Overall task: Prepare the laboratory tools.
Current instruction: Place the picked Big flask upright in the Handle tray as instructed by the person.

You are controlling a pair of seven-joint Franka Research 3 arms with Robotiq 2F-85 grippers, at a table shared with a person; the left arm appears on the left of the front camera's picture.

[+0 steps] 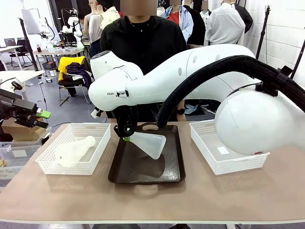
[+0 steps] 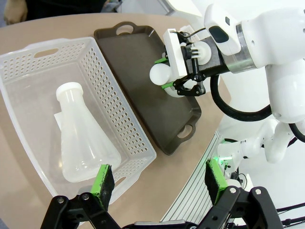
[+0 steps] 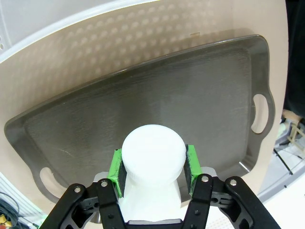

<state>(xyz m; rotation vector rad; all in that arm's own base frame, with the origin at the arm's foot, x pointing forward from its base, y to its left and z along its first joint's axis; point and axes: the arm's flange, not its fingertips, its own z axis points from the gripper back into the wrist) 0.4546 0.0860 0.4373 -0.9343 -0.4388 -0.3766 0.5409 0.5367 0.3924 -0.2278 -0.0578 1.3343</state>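
The right hand (image 1: 126, 138) is closed on the narrow neck of the tilted flask (image 1: 150, 144); the right wrist view shows its green pads pressing either side just below the mouth. The flask hangs at a slant above the dark tray (image 1: 143, 171), neck up toward the hand and broad base down and to the right. I cannot tell whether the base rim touches the tray. It is thin translucent plastic and looks empty, so it should be light and hard to break. The smooth wall may slip or flex under a hard squeeze, so the stiffer cylindrical neck looks the best place to take hold. The right arm reaches across the middle from the right side, low over the tabletop (image 1: 143, 205), with its wrist bent downward. The left hand (image 2: 159, 183) hovers with its jaws wide and empty, up beside the left basket (image 2: 28, 62). In that basket the second flask (image 2: 83, 143) lies on its side, neck pointing away from that hand.
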